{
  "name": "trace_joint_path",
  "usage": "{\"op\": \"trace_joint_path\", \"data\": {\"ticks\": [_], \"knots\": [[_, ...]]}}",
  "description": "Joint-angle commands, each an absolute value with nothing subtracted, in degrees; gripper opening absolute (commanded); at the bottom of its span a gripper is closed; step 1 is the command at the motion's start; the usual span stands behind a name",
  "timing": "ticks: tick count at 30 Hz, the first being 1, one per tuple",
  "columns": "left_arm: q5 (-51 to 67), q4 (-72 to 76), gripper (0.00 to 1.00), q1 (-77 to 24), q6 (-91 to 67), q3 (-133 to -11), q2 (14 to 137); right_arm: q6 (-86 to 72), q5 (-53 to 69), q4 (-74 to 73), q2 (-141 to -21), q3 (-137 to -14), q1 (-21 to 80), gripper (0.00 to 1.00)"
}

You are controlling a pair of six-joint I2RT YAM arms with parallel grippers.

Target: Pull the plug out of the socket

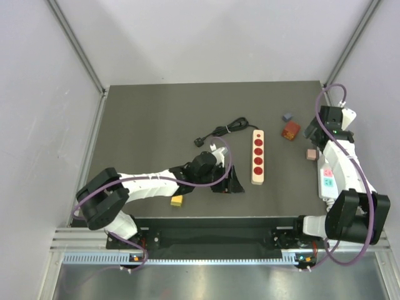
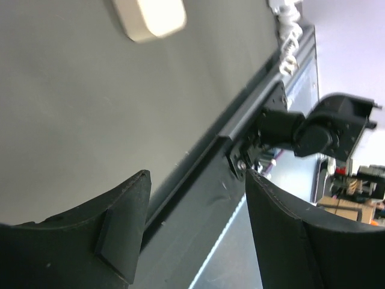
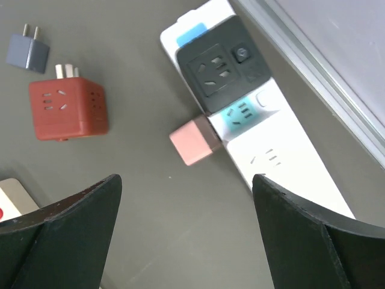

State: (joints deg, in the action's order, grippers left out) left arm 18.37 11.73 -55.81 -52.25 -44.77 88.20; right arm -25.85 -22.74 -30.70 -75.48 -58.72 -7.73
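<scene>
The right gripper [image 3: 185, 179] hung with its jaws wide apart and empty above the black plug [image 3: 194, 141]. The plug sat on top of the white power strip [image 3: 289, 174] by the right edge of the worktop [image 1: 156, 125]; whether its pins were seated was unclear. The left gripper [image 2: 197, 177], likewise spread and empty, sat near the front edge, close to the cream strip [image 1: 257, 156].

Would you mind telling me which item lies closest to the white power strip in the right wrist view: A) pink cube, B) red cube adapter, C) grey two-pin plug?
A: the pink cube sits at the edge of the white power strip, while the red cube adapter and grey two-pin plug lie well apart from it.
</scene>
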Motion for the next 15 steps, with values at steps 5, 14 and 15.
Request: {"op": "trace_joint_path", "data": {"ticks": [5,14,15], "knots": [[14.7,7.6,0.69,-61.5,-51.7,-45.5,82.0,-28.6,-21.4,-34.8,-69.9,-56.9,-14.0,0.88],[13.6,4.6,0.69,-63.3,-51.9,-41.2,75.0,-29.6,-19.0,-33.5,-62.0,-48.2,-25.6,0.89],[13.8,4.5,0.70,-63.3,-51.8,-40.6,74.7,-29.4,-18.5,-33.7,-60.4,-47.0,-27.1,0.89]]}}
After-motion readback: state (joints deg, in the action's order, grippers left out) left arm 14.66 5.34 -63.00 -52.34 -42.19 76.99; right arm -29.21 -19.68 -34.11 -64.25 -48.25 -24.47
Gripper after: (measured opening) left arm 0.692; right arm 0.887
